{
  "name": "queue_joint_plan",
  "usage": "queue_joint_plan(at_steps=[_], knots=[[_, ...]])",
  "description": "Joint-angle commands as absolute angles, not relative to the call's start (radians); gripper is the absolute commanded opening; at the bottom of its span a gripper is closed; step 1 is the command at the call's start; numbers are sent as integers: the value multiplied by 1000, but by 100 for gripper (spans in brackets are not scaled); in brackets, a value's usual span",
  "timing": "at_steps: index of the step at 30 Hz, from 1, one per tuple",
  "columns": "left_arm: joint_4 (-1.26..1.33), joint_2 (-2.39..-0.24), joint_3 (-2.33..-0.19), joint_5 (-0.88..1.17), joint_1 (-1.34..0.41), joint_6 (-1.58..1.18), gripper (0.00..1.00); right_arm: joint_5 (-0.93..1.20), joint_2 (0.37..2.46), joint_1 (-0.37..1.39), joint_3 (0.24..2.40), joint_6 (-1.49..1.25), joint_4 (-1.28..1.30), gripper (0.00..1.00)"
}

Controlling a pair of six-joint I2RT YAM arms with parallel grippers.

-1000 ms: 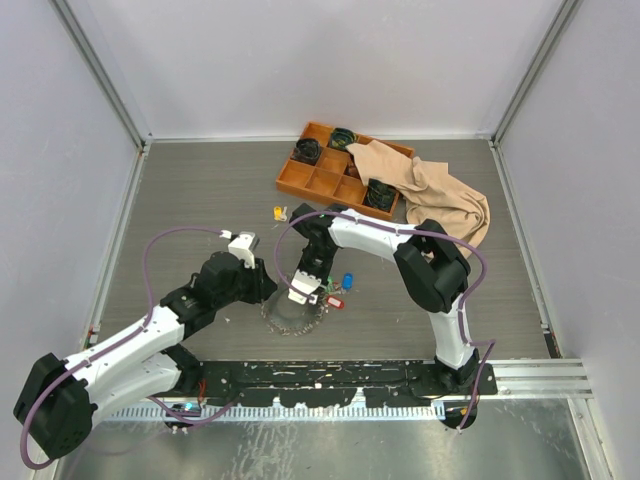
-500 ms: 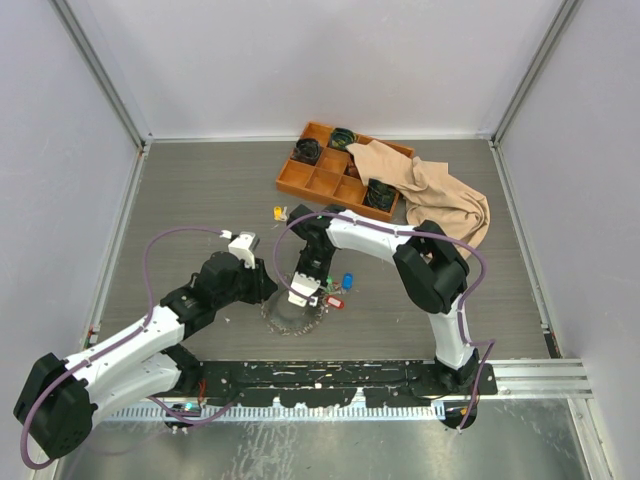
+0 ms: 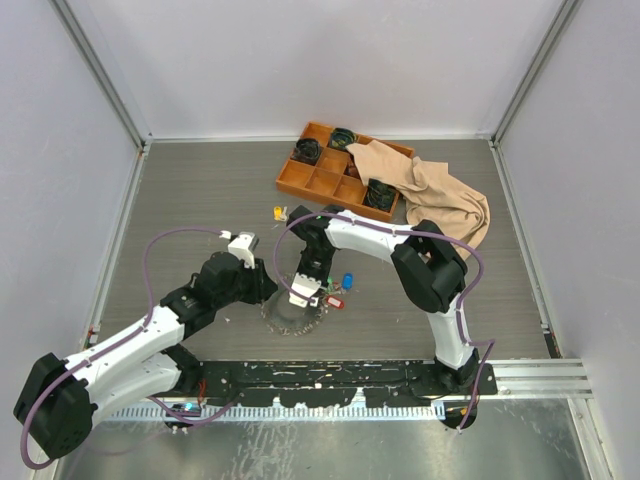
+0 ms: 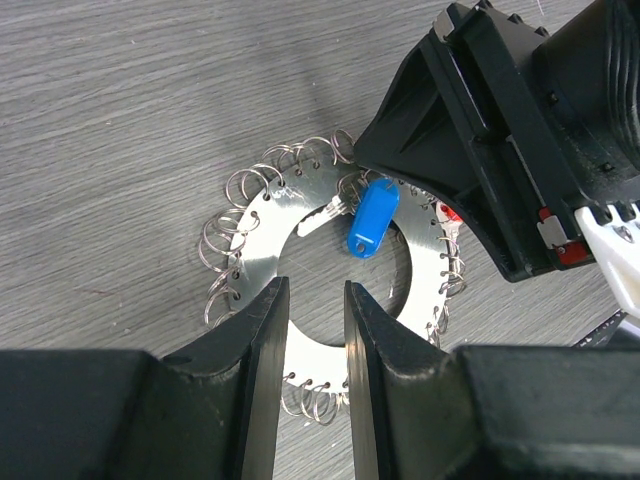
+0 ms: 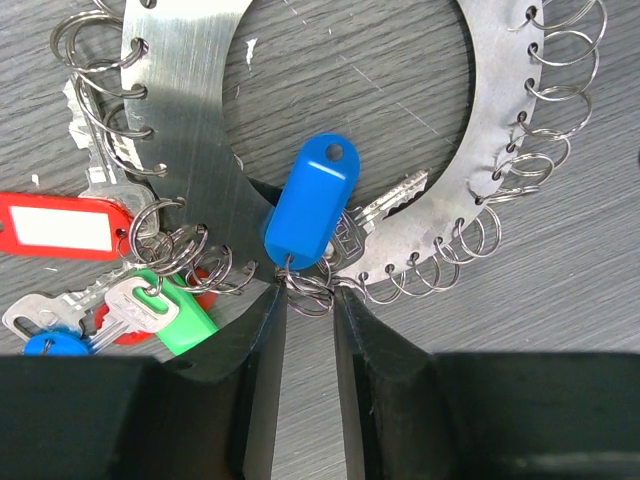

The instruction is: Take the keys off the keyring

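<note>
The keyring [image 3: 292, 318] is a flat silver disc [image 4: 260, 215] with a round hole and several small wire rings along its rim [image 5: 180, 130]. A blue-capped key [image 5: 310, 200] lies over the hole's edge. Red [image 5: 60, 225] and green [image 5: 180, 310] capped keys bunch at one side. My left gripper [image 4: 312, 300] points down over the disc's near band, jaws narrowly apart, the band showing between them. My right gripper [image 5: 310, 300] stands narrowly open at the opposite rim. The blue key's small wire rings [image 5: 312, 285] sit between its tips. Both grippers [image 3: 270, 298] [image 3: 303, 300] meet over the disc.
An orange compartment tray [image 3: 300, 180] stands at the back, half covered by a beige cloth [image 3: 435, 200]. A yellow-capped key [image 3: 280, 212] and a blue-capped one [image 3: 347, 281] lie loose on the grey table. The right gripper's black housing [image 4: 470, 140] hangs over the disc's far side.
The right arm's elbow has shifted slightly left and its jaws have narrowed a little around the wire rings. The left arm and the disc have stayed put.
</note>
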State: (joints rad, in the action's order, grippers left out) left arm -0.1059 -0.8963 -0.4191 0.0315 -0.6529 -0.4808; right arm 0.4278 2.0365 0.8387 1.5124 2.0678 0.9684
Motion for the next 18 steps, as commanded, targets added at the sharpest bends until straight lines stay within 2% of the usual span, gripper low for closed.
queue_joint_plan(at_steps=[1,18], knots=[[-79,-877,-414,42,-649,-479,30,411,2027,844,1538,2084,995,30],[-84,-870,-419,41,-647,-477,30,380,1971,836,1498,2045,980,24]])
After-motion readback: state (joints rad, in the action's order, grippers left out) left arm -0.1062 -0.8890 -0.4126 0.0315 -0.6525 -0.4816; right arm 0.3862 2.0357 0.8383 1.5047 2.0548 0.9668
